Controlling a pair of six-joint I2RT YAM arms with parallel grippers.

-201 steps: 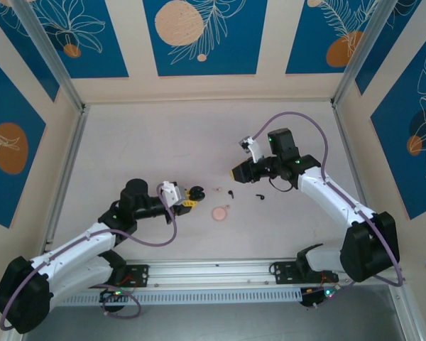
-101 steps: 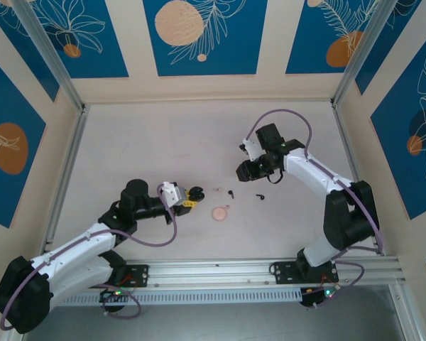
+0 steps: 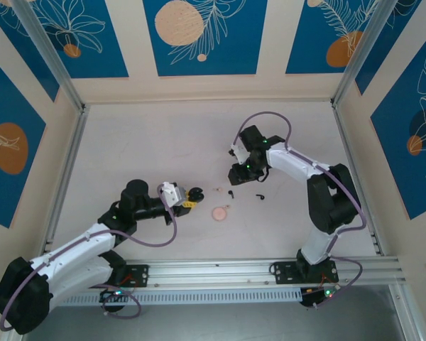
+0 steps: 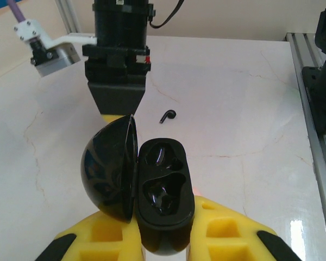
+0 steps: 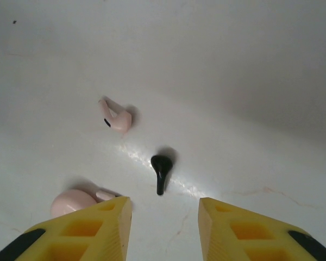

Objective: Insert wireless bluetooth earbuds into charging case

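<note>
My left gripper is shut on the base of a black charging case. In the left wrist view the case stands between the yellow fingers with its lid swung open to the left and both wells unfilled. My right gripper hovers open over a black earbud. In the right wrist view that earbud lies on the table just ahead of the open right gripper, touching neither finger. A pale pink earbud lies further left. A second black earbud lies to the right.
A round pink case sits on the white table near the front, with a small pink piece at its edge. A rounded pink shape with a short stem peeks from behind my right gripper's left finger. Panelled walls enclose the table.
The right arm has swung left and folded in, bringing its gripper over the black earbud. The left arm and the held case have not moved.
</note>
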